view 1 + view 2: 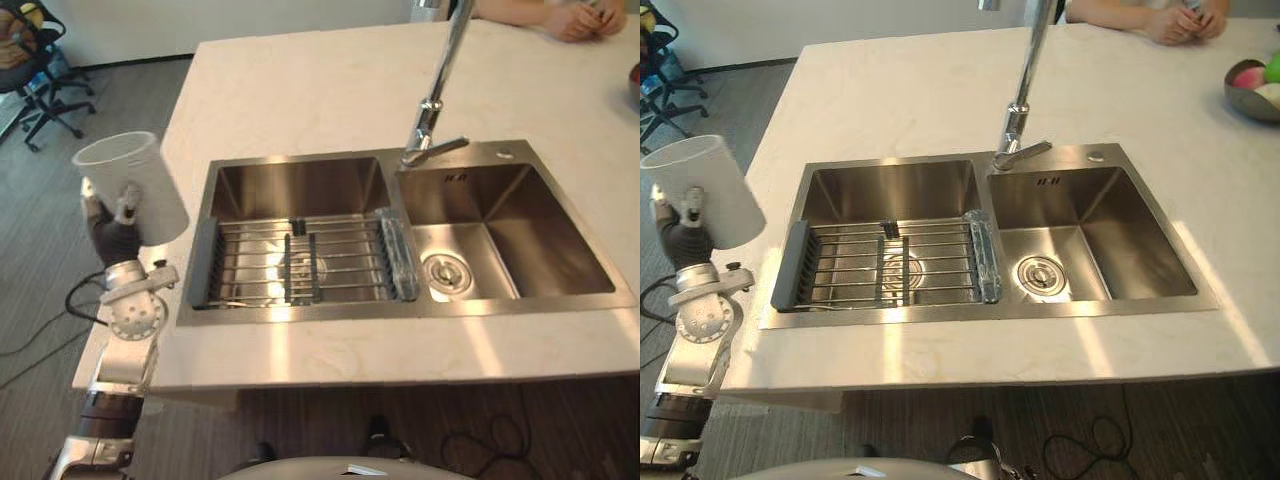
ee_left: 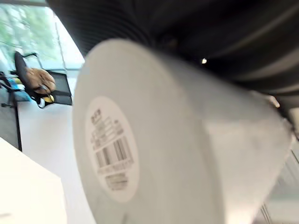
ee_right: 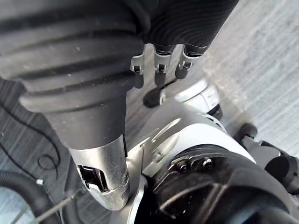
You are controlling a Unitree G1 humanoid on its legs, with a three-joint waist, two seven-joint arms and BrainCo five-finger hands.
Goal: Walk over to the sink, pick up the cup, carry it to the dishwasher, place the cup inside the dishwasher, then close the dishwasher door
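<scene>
A white cup (image 1: 135,185) is held tilted in the air off the counter's left edge, left of the sink (image 1: 400,310). My left hand (image 1: 112,235) is shut on it from below, with a finger lying against its side. In the left wrist view the cup's (image 2: 163,140) base with a barcode label faces the camera, close up. My right hand (image 3: 160,70) hangs low beside the body over the grey floor, its fingers relaxed and holding nothing.
The steel double sink has a wire rack (image 1: 300,262) in its left basin and a tall faucet (image 1: 440,90) behind. A person's hands (image 1: 575,20) rest on the far counter edge. A fruit bowl (image 1: 1255,88) stands at the right. An office chair (image 1: 40,70) is far left.
</scene>
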